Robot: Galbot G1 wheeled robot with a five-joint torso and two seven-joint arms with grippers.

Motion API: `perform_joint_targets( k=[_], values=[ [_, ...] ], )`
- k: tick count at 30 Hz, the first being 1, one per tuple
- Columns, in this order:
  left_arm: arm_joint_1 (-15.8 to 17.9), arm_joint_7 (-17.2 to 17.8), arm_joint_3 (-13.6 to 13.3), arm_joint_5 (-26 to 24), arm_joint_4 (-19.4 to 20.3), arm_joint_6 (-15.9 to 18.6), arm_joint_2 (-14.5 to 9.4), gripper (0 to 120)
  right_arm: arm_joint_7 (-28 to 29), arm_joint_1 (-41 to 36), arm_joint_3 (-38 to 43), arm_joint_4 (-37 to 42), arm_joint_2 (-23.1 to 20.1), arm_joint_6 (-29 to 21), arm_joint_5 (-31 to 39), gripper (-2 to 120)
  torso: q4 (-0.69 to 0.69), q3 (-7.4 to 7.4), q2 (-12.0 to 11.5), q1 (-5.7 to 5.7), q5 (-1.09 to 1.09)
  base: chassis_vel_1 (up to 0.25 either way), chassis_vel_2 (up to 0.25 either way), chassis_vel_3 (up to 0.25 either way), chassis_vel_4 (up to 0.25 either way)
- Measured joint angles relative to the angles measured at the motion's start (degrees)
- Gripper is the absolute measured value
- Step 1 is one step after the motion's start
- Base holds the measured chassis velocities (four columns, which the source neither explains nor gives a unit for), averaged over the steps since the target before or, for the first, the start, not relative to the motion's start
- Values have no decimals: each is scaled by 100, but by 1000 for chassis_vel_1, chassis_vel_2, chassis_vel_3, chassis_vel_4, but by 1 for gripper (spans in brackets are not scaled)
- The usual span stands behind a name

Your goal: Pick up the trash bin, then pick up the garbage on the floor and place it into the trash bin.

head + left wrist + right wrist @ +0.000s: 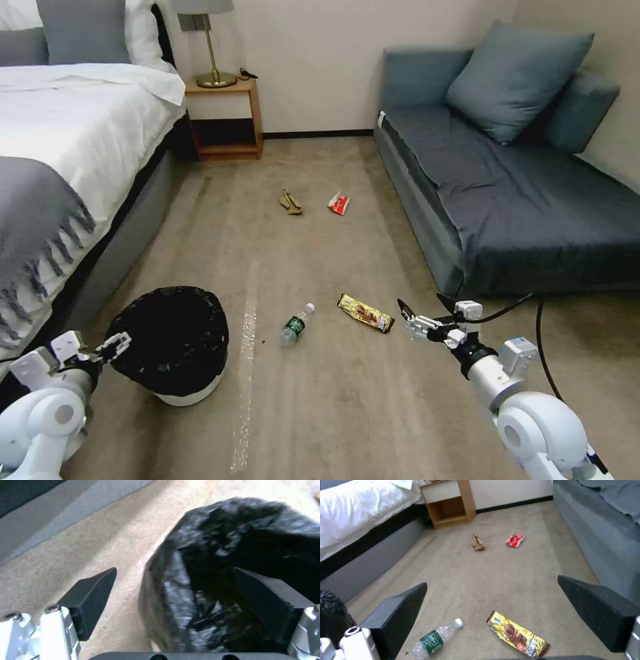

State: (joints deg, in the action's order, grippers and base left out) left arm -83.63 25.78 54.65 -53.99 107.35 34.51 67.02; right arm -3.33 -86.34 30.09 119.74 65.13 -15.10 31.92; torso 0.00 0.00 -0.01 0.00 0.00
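Bottle (297, 323) lying flat, cap toward sofa (507, 193); left hand (115, 347) spread at trash bin (175, 340) rim; right hand (412, 319) released.

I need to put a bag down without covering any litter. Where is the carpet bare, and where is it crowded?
Bare carpet runs between the bottle and snack wrapper nearer the robot, and the tan scrap and red wrapper farther off. It is crowded by the trash bin, at the open left claw, and around the open right claw.
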Motion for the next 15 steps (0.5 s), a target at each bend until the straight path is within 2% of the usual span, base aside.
perform_joint_targets(
  k=[10,11,13,15],
  values=[
    [321,1,-94,111,-482,71,36,88,-1,-2,-1,-9,23,-12,-4,100,0,0,0,0,0,0,0,0,0],
    [374,-1,-110,168,-541,128,43,84,-2,-20,-1,-2,27,-12,-6,100,0,0,0,0,0,0,0,0,0],
    [417,-56,-129,275,-631,209,96,67,-5,-40,30,11,42,-11,-4,100,0,0,1,0,0,0,0,0,0],
    [417,-76,-132,309,-650,215,116,66,-6,-42,34,16,41,-10,-1,100,0,0,1,0,0,0,0,0,0]
  ],
)
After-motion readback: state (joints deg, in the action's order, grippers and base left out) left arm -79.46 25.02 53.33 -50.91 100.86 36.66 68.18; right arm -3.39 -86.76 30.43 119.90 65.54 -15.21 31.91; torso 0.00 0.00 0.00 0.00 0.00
